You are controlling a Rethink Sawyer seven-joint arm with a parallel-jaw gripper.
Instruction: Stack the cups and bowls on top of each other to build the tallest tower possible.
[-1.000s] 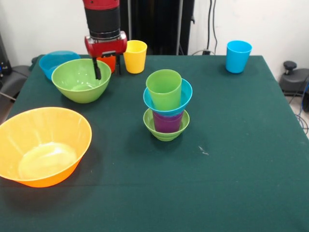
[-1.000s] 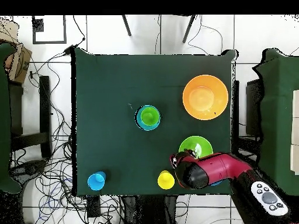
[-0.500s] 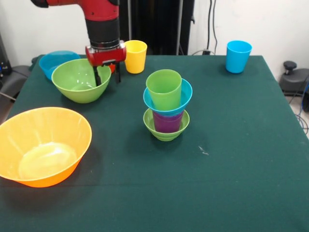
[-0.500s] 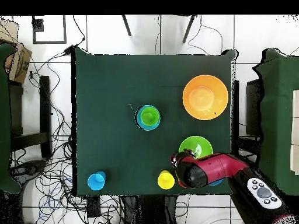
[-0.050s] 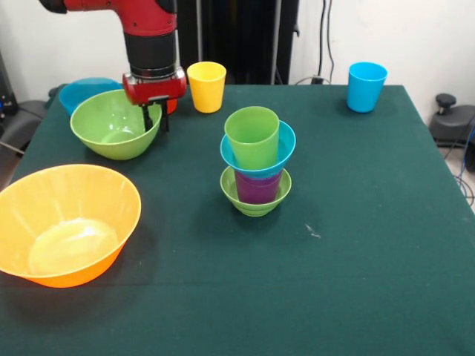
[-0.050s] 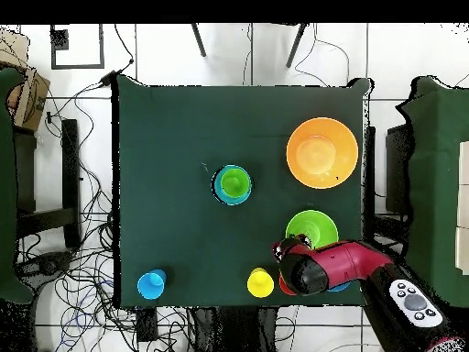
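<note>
At upper left of the front view, the gripper (image 5: 154, 117) straddles the green bowl's (image 5: 111, 126) right rim, fingers narrowly parted around it. The tower (image 5: 257, 159) stands mid-counter (image 5: 356, 222); the orange bowl (image 5: 63, 222) sits lower left.

Far left corner crowded: red-and-black arm's gripper (image 5: 154, 119) stands at the rim of the medium glossy green plastic bowl (image 5: 111, 127), with the blue plastic bowl (image 5: 80, 90) just behind and the yellow plastic tumbler (image 5: 206, 86) near on the right. Very large orange plastic bowl (image 5: 65, 222) blocks the near left. Narrow multicoloured stacked column (image 5: 257, 159) stands mid-table, open cloth all round it. Dark green table cloth (image 5: 371, 222) bare across the right half; only the light blue tumbler (image 5: 367, 86) at the far right corner.
</note>
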